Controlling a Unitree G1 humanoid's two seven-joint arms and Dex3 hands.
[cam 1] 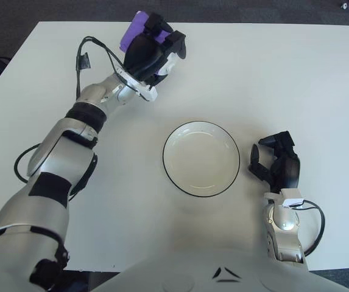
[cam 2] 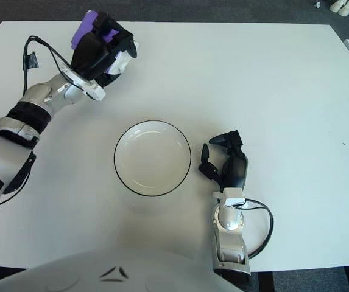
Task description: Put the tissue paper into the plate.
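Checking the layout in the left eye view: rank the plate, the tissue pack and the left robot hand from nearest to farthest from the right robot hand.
From the right robot hand:
1. Plate, just to its left.
2. and 3. Left robot hand and the purple tissue pack it grips, far left at the back; too close to call.

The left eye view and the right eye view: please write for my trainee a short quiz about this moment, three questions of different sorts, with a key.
1. True or false: the purple tissue pack already lies in the plate.
2. Which hand holds the tissue pack? A) the left hand B) the right hand C) neither
3. Fill the gap: the right hand shows just to the ____ of the plate, holding nothing.

Key
1. False. The plate holds nothing; the pack is in a hand, beyond the plate and to its left.
2. A. The left hand's fingers are closed on it.
3. right
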